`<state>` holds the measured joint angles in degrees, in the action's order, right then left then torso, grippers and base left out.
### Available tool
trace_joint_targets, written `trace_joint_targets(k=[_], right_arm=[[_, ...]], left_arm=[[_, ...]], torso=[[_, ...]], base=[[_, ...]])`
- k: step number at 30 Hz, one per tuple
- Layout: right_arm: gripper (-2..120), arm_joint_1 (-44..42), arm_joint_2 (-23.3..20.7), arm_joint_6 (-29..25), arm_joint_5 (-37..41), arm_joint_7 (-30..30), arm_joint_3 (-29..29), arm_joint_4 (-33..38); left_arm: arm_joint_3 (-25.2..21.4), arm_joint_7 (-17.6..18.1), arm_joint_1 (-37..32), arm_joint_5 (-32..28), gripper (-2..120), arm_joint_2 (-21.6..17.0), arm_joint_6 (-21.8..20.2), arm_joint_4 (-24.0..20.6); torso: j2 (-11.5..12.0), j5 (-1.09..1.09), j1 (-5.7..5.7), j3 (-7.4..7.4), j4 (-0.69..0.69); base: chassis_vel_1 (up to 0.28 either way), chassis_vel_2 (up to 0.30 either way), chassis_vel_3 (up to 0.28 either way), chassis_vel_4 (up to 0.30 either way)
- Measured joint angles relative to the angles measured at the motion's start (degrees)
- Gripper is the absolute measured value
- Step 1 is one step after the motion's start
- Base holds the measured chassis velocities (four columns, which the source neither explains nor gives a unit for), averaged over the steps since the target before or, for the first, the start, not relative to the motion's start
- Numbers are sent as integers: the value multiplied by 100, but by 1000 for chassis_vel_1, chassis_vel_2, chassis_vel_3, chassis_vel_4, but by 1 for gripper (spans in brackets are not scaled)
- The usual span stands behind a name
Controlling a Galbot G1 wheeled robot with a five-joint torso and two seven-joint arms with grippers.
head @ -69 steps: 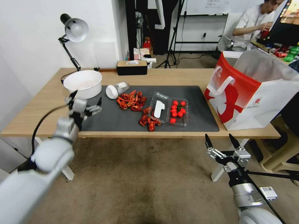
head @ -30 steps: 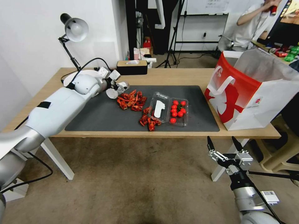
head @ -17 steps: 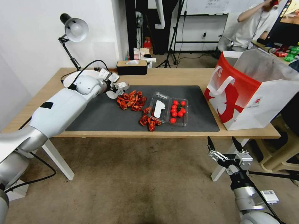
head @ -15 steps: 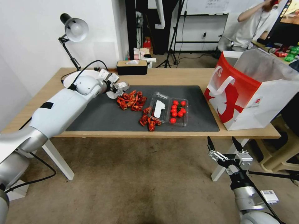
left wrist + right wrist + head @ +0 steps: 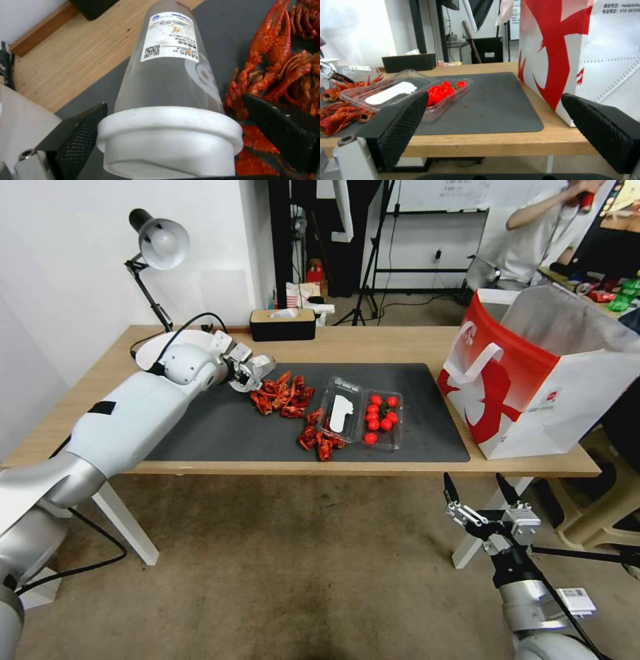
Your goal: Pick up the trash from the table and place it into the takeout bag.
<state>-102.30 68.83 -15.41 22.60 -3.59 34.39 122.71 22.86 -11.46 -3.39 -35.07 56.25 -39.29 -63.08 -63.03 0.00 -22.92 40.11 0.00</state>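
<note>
A clear white-lidded plastic cup point(image 5: 259, 364) point(image 5: 170, 75) lies on its side at the far left of the dark mat point(image 5: 427, 400) on the table point(image 5: 373, 343). My left gripper point(image 5: 244, 370) point(image 5: 175, 102) is open and straddles the cup's lid end. One pad point(image 5: 83, 135) touches the lid and the other pad point(image 5: 283, 135) stands a little off it. The red-and-white takeout bag point(image 5: 533, 373) point(image 5: 586, 50) stands open at the table's right end. My right gripper point(image 5: 477, 492) point(image 5: 493, 100) hangs open and empty below the table's front edge, right of centre.
Red crayfish shells point(image 5: 283, 397) lie right beside the cup, with more point(image 5: 319, 441) nearer the front. A clear box of cherry tomatoes point(image 5: 363, 413) sits mid-mat. A white bowl point(image 5: 150, 347), a desk lamp point(image 5: 157, 247) and a tissue box point(image 5: 282, 324) stand at the back left.
My left arm swung from the table's near left corner over to the cup. Over the last second its gripper edged farther along the lid end. The right arm stayed put.
</note>
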Motion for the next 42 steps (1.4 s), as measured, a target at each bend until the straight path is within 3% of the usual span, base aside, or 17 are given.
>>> trace_joint_targets(k=[9, 21, 26, 35, 42], right_arm=[[100, -23, 0, 0, -4, 0, 1, 28], [100, -10, 7, -3, -11, 1, -22, 27], [100, 0, 7, -3, -13, 3, -29, 25], [100, -7, 8, -4, -16, 5, -30, 21], [100, 10, 20, -4, -21, 5, -39, 39]], left_arm=[[8, 74, 7, -12, 97, 78, -3, 97], [20, 219, 29, -84, 64, 69, 11, 143], [-5, 256, 3, -95, 56, 66, 14, 124], [-158, 273, -36, -120, 55, 15, 21, -94], [-284, 258, 261, -321, 55, -69, 54, -647]], torso=[[0, 0, 0, 0, 0], [0, 0, 1, 0, -1], [-1, 1, 1, -1, 0], [1, -3, 0, 1, 1], [1, 0, 1, 0, 1]], base=[[0, 0, 0, 0], [0, 0, 0, 0], [0, 0, 0, 0], [0, 0, 0, 0], [0, 0, 0, 0]])
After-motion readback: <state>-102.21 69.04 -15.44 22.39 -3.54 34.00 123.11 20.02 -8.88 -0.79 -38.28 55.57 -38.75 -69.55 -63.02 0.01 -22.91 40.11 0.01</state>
